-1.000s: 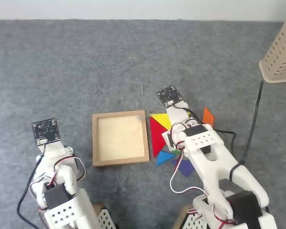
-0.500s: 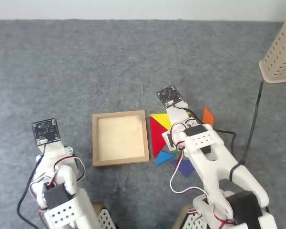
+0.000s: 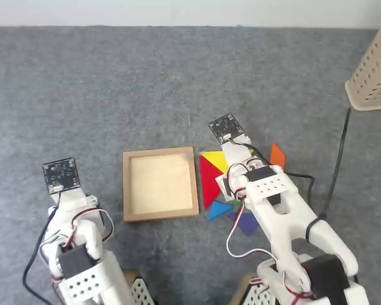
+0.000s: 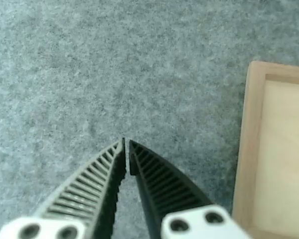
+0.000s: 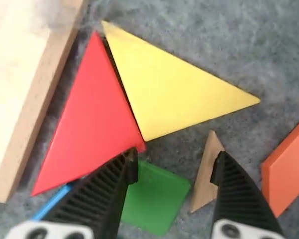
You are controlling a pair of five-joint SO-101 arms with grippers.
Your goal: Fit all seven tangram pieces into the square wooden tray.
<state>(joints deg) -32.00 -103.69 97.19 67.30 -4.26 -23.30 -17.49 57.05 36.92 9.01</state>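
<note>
The square wooden tray (image 3: 160,184) lies empty on the grey carpet. Just right of it are a red triangle (image 3: 209,181), a yellow triangle (image 3: 214,159), a blue triangle (image 3: 219,208), a purple piece (image 3: 246,222) and an orange piece (image 3: 277,154). My right gripper (image 5: 175,157) hangs open over this cluster, its fingers either side of a green square (image 5: 154,196) and a plain wooden triangle (image 5: 207,174), beside the red triangle (image 5: 92,149) and yellow triangle (image 5: 164,89). My left gripper (image 4: 125,143) is shut and empty over bare carpet, left of the tray's edge (image 4: 251,149).
A cream perforated basket (image 3: 374,70) stands at the far right edge, with a black cable (image 3: 336,165) running down from it past the pieces. Open carpet stretches behind the tray and to its left.
</note>
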